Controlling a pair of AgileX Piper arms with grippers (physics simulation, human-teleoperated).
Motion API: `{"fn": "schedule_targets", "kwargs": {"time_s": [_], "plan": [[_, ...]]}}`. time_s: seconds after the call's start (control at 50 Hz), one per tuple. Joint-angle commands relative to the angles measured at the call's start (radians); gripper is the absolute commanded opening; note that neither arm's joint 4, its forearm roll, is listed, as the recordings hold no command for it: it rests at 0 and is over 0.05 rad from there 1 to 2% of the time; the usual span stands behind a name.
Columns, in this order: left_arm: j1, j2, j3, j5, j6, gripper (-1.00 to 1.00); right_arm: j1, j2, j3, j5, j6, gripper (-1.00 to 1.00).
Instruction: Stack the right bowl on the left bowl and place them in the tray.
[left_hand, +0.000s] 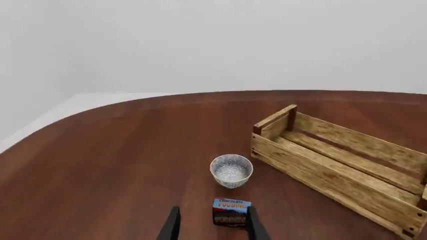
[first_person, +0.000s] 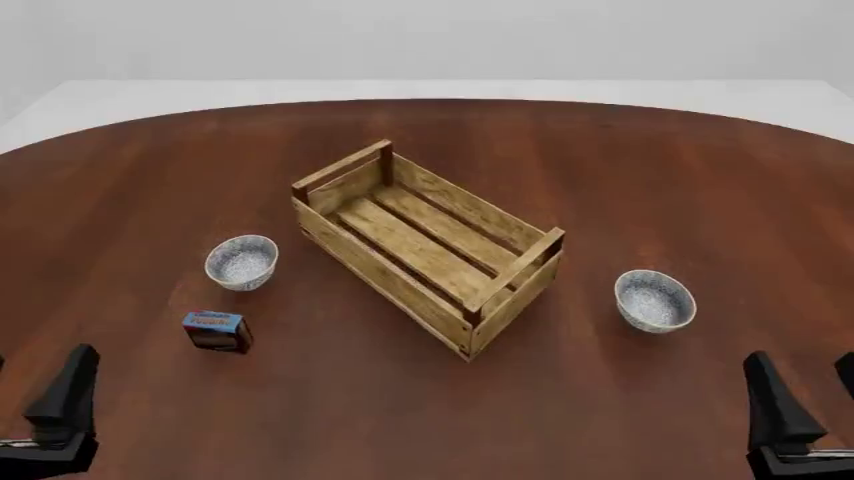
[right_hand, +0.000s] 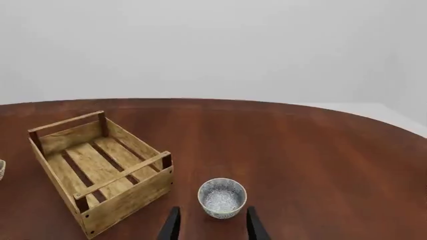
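sitting low at the near edge of the desk (first_person: 641, 160), both arms are well back from everything. right gripper (right_hand: 209, 225): jaws parted, nothing between them; in the right wrist view the right bowl (right_hand: 222, 197) lies straight ahead of the gap, just beyond the tips, not touching. in the front view the same bowl (first_person: 654, 300) is forward and a little inboard of the right gripper (first_person: 817, 410), and stands apart from the near right corner of the tray (first_person: 427, 245).

left gripper (left_hand: 211, 226): jaws also parted and empty. a small blue-topped box (left_hand: 231, 212) sits ahead of them, close to one finger; cannot tell if it touches. the left bowl (left_hand: 231, 170) is beyond the box on roughly the same line. front view: left bowl (first_person: 242, 262) is well apart from the left gripper (first_person: 60, 410), with the box (first_person: 216, 331) nearer the arm's side.

tray runs diagonally between the bowls, long axis from far-left to near-right, empty inside.

judgement: task not started. right arm is the nearer one to the bowl that has to move; approach is straight forward, then down over the rim. carry path to the left bowl crosses the tray, so lift needs to clear the end rails.
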Motion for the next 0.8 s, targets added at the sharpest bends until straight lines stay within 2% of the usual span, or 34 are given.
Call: {"fn": "schedule_targets", "kwargs": {"time_s": [0.02, 0.26, 0.3, 0.38, 0.4, 0.42, 0.46, 0.56, 0.62, 0.64, 0.66, 0.72, 0.8], "plan": [[-0.055, -0.053, 0.042, -0.049, -0.019, 1.00, 0.003, 0.047, -0.005, -0.027, 0.000, 1.00], [-0.056, -0.035, 0.052, -0.070, -0.013, 1.00, -0.004, 0.142, -0.011, -0.086, -0.004, 1.00], [-0.057, -0.038, 0.051, -0.065, -0.012, 1.00, -0.011, 0.260, -0.013, -0.157, -0.012, 1.00], [-0.061, -0.043, 0.048, -0.060, -0.010, 1.00, -0.005, 0.332, -0.044, -0.172, -0.011, 1.00], [-0.060, -0.045, 0.047, -0.058, -0.010, 1.00, -0.015, 0.368, -0.056, -0.179, 0.010, 1.00], [-0.058, -0.048, 0.045, -0.054, -0.010, 1.00, 0.000, 0.354, -0.071, -0.155, 0.013, 1.00], [-0.055, -0.053, 0.044, -0.050, -0.005, 1.00, -0.010, 0.363, -0.104, -0.118, -0.019, 1.00], [-0.059, -0.053, 0.045, -0.045, -0.008, 1.00, 0.010, 0.372, -0.189, -0.036, -0.016, 1.00], [-0.054, -0.052, 0.036, -0.039, -0.014, 1.00, 0.008, 0.445, -0.239, -0.023, -0.014, 1.00], [-0.053, -0.052, 0.036, -0.038, -0.016, 1.00, -0.016, 0.495, -0.247, -0.035, 0.016, 1.00], [-0.054, -0.052, 0.038, -0.040, -0.015, 1.00, 0.031, 0.496, -0.262, -0.022, 0.025, 1.00], [-0.056, -0.052, 0.045, -0.047, -0.008, 1.00, 0.033, 0.551, -0.285, -0.025, 0.001, 1.00], [-0.058, -0.051, 0.048, -0.047, -0.002, 1.00, 0.051, 0.615, -0.325, -0.022, -0.004, 1.00]]}}
